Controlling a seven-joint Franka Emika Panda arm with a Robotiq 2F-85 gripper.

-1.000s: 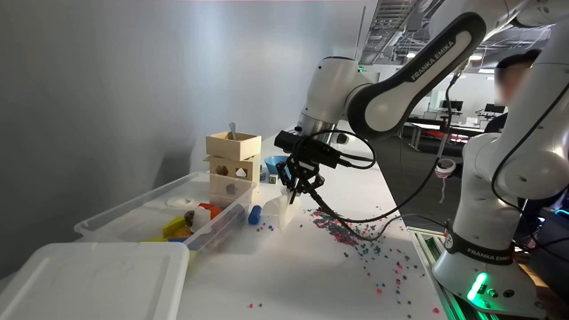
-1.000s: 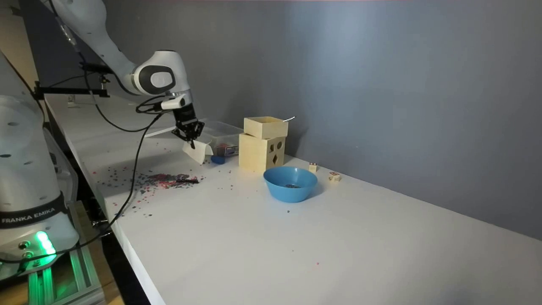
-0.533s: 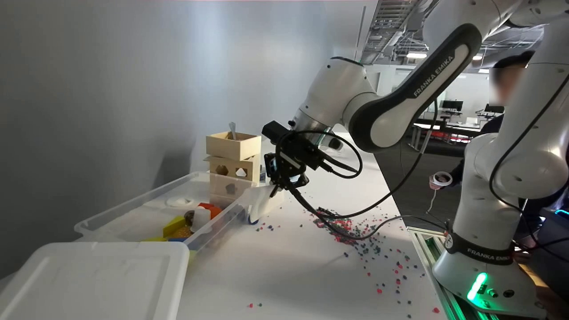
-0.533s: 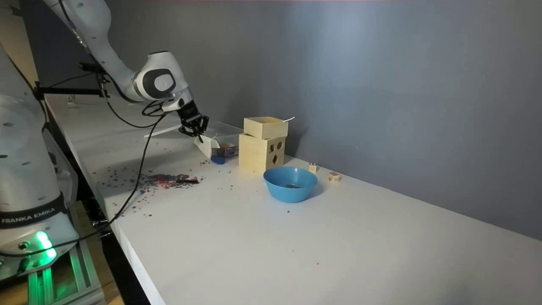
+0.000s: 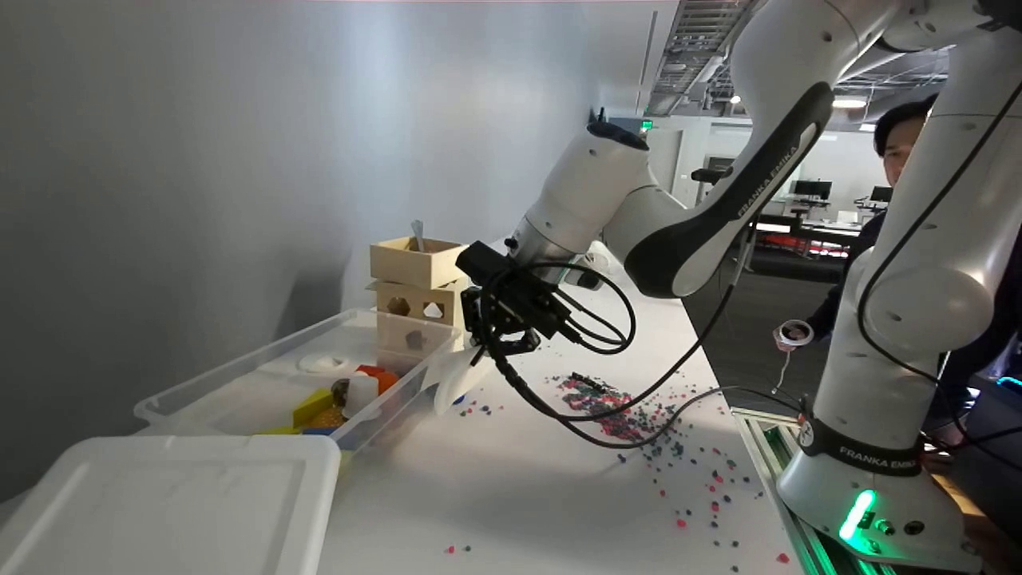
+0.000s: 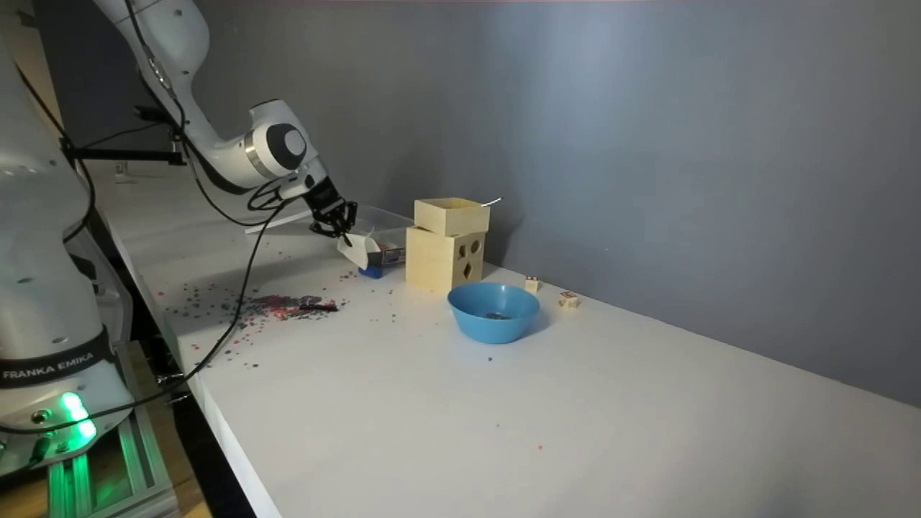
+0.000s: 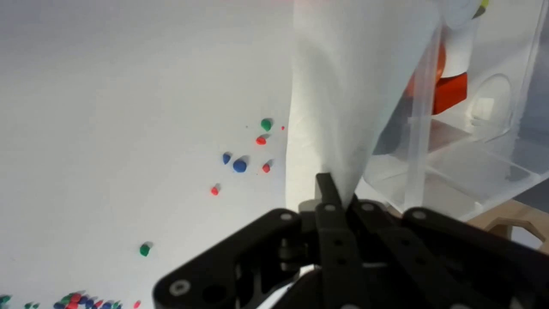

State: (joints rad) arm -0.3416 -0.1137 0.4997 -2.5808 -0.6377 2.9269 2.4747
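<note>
robot hand (image 7: 341,199) pinching a white sheet (image 7: 339,94) beside a clear bin (image 5: 247,367)

work with the sheet is looking partway along: a hold is in place, while letting go is not yet done. the hand is pinching one end of the sheet, its two tips pressing nearly together, and the rest is hanging loose rather than lying flat. around it, a heap of small red, green and blue pellets (image 6: 284,308) is lying on the counter (image 6: 611,403) with strays spreading outward, and a few dark bits (image 6: 496,316) are sitting in a blue bowl (image 6: 493,332).

the sheet itself is looking thin, plain and soft, perhaps paper or cloth. in the wrist view it is curving into a loose lengthwise fold, narrowing where the hand is gathering it and widening away from there, with faint grey shadows running along it. no print is showing.

it is hanging just beside the clear bin; in an exterior view the sheet (image 5: 461,379) is overlapping the bin's right wall, but whether the two are touching is unclear. a blue object (image 6: 370,273) is lying below its edge, partly hidden. inside the bin, toy pieces (image 5: 311,407) are resting together, and a pale wooden box (image 6: 435,259) is standing just beside it, to the right in an exterior view.
</note>
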